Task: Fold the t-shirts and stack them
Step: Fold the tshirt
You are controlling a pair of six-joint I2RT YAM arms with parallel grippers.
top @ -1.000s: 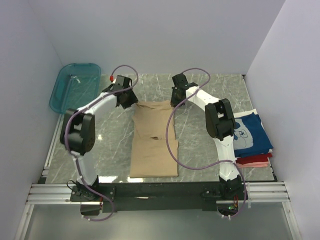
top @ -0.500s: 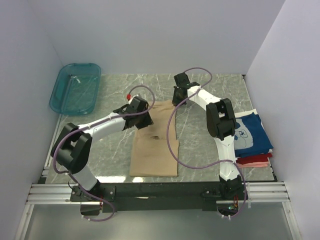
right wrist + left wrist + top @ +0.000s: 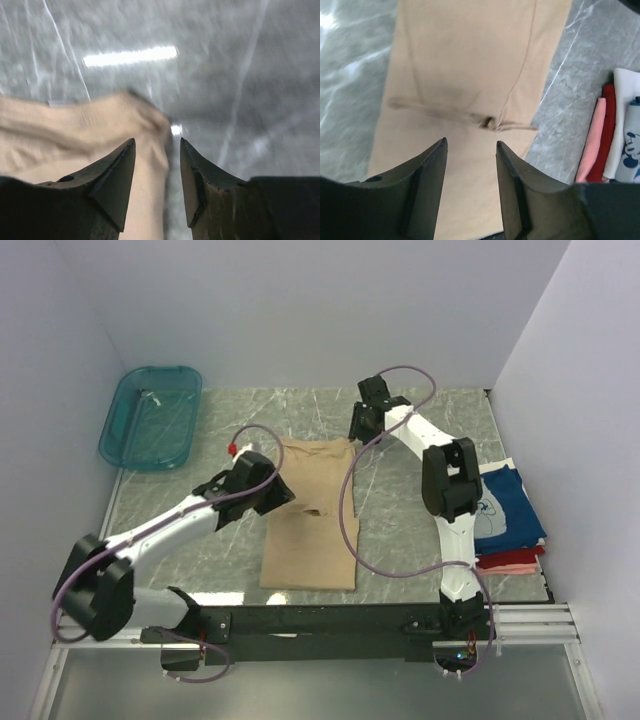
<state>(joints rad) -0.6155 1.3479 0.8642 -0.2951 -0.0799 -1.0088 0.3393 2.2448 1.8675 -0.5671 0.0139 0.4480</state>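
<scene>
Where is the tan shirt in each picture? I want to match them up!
Top view: the tan t-shirt lies flat in the middle of the grey marble table.
Left wrist view: it fills the upper middle of the picture.
Right wrist view: it is a blurry tan patch at the lower left.
Shared landmark: the grey marble table shows beside the shirt in all three views.

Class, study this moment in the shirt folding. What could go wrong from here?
1. The right arm's purple cable drapes across the right edge of the tan t-shirt; an arm move might drag the fold askew.
2. The left gripper hangs open near the bunched cross-crease; closing there may pinch only the top layer.
</scene>
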